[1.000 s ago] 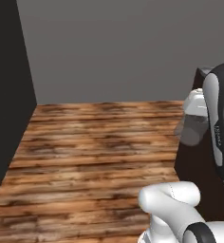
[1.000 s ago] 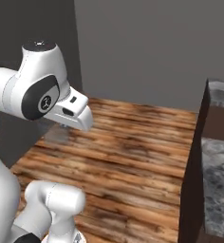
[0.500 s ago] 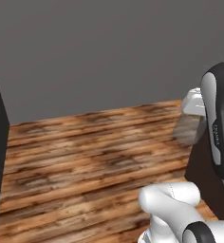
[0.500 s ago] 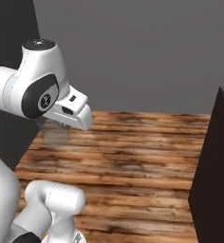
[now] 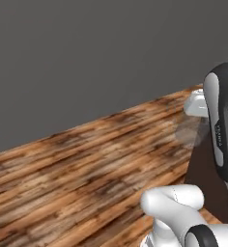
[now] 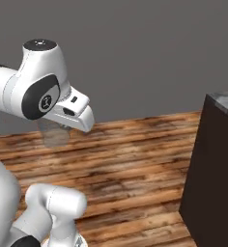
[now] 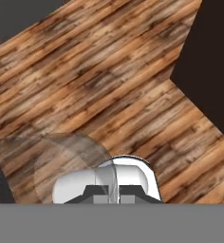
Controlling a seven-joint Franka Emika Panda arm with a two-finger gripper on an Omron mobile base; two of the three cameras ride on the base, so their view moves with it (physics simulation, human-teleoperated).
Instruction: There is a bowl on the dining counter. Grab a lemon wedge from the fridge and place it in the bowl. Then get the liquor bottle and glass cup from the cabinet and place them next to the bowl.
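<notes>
The glass cup [image 6: 53,133], a translucent tumbler, hangs under my white hand. It also shows faintly beside the arm [image 5: 190,131]. In the hand view it is a pale see-through round [image 7: 66,163] with its wall running between my fingertips. My gripper [image 7: 112,191] is shut on the glass cup's wall. A corner of the dining counter [image 6: 213,164], with its dark brown front and grey stone top, stands at the right. The same dark front shows in the hand view [image 7: 210,57] and behind the arm [image 5: 206,176].
Wooden plank floor [image 6: 135,159] spreads ahead of the base, ending at a plain dark grey wall [image 5: 96,58]. The counter's corner juts in on the right of the floor.
The whole picture has swung: the base has turned, so the dark wall at the left has slid out and the counter sits farther right. The cup stays in my shut gripper.
</notes>
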